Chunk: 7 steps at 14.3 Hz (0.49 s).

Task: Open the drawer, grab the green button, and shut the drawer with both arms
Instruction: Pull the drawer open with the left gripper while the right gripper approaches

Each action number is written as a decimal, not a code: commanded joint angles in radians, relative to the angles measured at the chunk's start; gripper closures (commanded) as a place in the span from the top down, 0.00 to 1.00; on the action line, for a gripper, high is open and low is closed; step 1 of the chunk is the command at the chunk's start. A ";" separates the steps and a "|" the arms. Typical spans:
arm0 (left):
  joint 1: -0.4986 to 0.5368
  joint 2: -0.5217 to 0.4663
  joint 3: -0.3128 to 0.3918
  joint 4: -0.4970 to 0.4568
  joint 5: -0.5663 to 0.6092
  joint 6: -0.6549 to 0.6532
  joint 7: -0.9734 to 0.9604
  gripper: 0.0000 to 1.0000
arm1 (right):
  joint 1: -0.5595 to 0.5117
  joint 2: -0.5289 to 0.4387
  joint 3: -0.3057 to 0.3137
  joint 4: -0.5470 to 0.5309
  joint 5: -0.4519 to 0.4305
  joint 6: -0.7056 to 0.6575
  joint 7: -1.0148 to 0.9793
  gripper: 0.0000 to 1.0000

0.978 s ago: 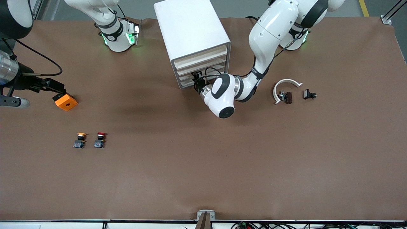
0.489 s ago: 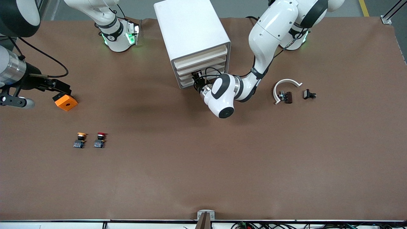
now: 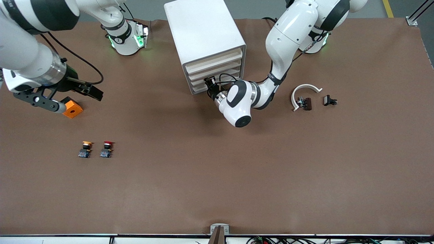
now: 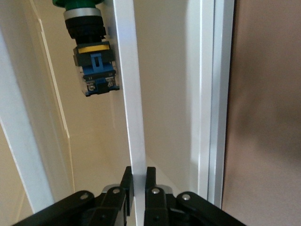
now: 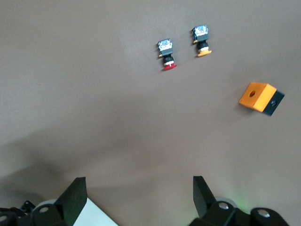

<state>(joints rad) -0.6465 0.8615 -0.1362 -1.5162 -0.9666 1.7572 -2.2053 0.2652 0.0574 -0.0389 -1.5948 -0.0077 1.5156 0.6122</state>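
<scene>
Two black fingers of the left end effector (image 4: 137, 181) are pinching the cream-white drawer's front lip (image 4: 128, 94), the green-capped push button (image 4: 91, 52) lying inside just past it, while the right end effector (image 5: 136, 197), spread wide, is hovering over the brown tabletop (image 3: 217, 176).

No legible text, labels, brands, numbers or signs in any view. A dark round mark shows on the right arm's base (image 3: 117, 40), too small to read.
</scene>
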 commanded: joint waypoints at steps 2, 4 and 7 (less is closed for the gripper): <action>0.030 0.044 0.006 0.073 -0.024 -0.016 0.006 0.12 | 0.062 0.018 -0.007 0.022 -0.006 -0.012 0.135 1.00; 0.057 0.044 0.007 0.077 -0.024 -0.013 0.016 0.13 | 0.072 0.021 -0.007 0.022 -0.005 -0.011 0.158 1.00; 0.099 0.056 0.007 0.111 -0.024 -0.011 0.022 0.14 | 0.107 0.039 -0.007 0.032 -0.005 -0.008 0.256 1.00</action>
<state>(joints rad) -0.5728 0.8816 -0.1281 -1.4716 -0.9665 1.7541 -2.1999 0.3400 0.0697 -0.0384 -1.5947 -0.0077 1.5166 0.7956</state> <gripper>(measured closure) 0.868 0.000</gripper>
